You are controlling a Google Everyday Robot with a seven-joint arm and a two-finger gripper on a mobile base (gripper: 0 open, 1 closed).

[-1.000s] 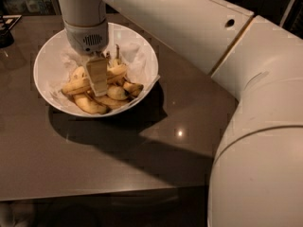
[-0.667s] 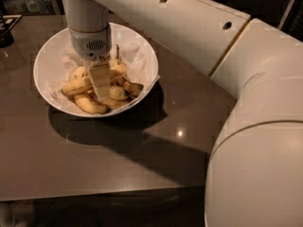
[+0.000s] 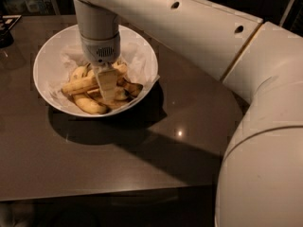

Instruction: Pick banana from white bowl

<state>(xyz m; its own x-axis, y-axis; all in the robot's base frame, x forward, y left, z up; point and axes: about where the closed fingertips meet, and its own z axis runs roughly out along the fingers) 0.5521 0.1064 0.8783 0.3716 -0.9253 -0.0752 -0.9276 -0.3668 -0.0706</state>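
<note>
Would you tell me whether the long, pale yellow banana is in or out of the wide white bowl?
In: the banana lies inside the white bowl, the gripper low over the bowl's middle.

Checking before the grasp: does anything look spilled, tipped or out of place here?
Nothing serious. The white bowl sits upright on the table, all bananas lie inside it, and the gripper is down among them. Only the crumpled paper lining pokes slightly over the rim at the picture's right.

the glossy dark brown table carries the white bowl toward its far left, with a dark object at the left edge. the gripper hangs down inside the bowl.
</note>
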